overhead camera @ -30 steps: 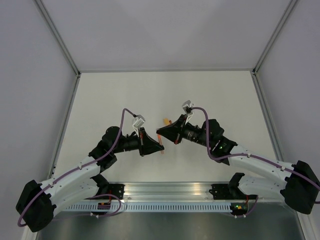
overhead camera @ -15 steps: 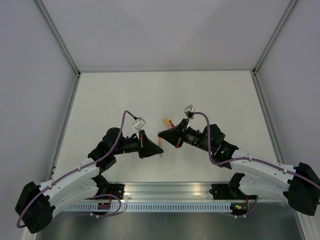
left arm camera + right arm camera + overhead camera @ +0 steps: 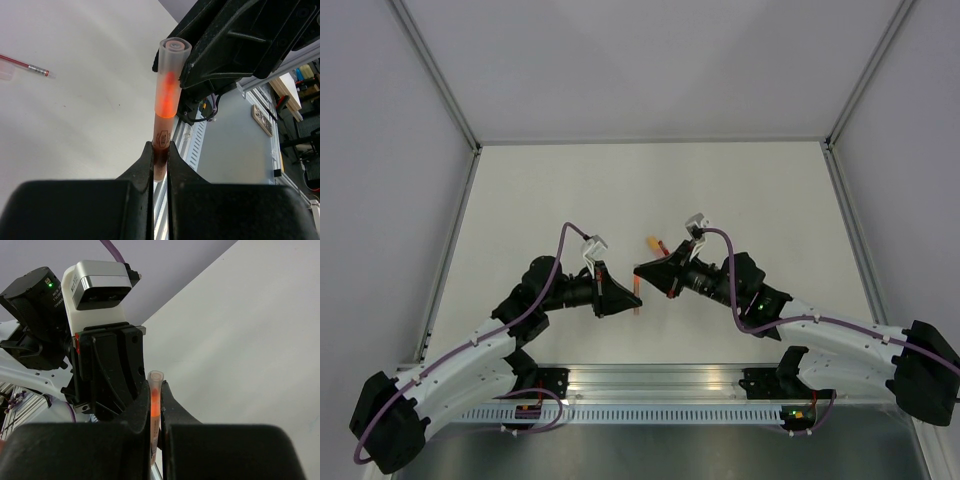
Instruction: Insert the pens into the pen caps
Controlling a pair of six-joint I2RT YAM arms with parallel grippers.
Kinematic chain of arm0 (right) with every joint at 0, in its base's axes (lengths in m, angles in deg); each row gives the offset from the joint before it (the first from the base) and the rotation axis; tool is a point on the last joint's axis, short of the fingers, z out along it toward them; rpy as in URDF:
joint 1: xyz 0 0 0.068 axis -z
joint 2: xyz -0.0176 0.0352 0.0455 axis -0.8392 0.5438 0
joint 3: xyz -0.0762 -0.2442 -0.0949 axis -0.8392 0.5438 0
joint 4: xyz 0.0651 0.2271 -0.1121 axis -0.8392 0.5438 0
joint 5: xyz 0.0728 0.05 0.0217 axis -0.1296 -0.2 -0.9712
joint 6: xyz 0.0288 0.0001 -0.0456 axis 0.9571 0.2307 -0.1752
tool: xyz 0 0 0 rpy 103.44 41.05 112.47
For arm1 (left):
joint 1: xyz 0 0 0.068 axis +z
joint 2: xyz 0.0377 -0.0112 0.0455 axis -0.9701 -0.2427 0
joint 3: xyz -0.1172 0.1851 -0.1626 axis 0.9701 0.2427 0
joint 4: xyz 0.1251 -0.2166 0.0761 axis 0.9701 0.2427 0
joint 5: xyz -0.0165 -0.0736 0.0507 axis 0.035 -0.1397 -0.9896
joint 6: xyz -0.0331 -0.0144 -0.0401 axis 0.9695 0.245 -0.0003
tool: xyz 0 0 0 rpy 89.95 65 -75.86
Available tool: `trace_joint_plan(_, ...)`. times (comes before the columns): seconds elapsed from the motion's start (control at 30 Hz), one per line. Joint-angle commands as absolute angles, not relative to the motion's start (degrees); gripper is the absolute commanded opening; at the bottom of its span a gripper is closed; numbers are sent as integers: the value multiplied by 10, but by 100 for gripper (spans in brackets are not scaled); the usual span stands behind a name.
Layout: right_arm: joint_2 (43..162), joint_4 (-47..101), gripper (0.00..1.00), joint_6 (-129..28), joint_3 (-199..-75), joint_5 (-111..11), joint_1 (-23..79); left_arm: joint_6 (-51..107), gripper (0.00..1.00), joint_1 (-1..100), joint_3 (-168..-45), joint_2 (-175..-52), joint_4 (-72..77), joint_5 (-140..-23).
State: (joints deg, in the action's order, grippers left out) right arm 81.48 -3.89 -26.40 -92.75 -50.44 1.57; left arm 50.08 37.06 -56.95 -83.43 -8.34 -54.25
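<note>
My left gripper [image 3: 159,147] clamps orange pen [image 3: 161,132], right gripper [image 3: 155,390] its cap [image 3: 169,75]; looks seated: 1 done. 1 left: red pen [image 3: 22,64], lying uncapped.

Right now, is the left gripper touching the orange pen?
Touching. The left wrist view shows the left gripper pinched shut on the barrel of the orange pen, a finger pressed against each side with no gap.

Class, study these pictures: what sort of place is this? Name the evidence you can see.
Probably a robotics lab test cell: a left arm and a right arm bolted to a slotted metal rail, a bare white table, and plain panels in aluminium framing enclosing it.
</note>
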Motion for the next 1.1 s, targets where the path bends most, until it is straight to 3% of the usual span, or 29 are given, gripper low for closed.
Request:
trace_joint_plan(0.0,811,63,0,-268,-894,-611,-20,509,2,411,-592,-821,-185,-655)
trace_joint_plan(0.43,842,48,0,-263,-900,-623,-45,505,2,411,-593,-829,-185,-657)
trace_joint_plan(0.73,790,107,0,-282,-912,-550,-47,502,2,411,-593,-832,-185,-653)
trace_joint_plan(0.87,751,216,0,-304,-968,-456,-46,501,2,411,-604,-857,-155,-681)
trace_joint_plan(1.07,711,371,6,-313,-1062,-172,-46,535,2,411,-676,-1001,-46,-740)
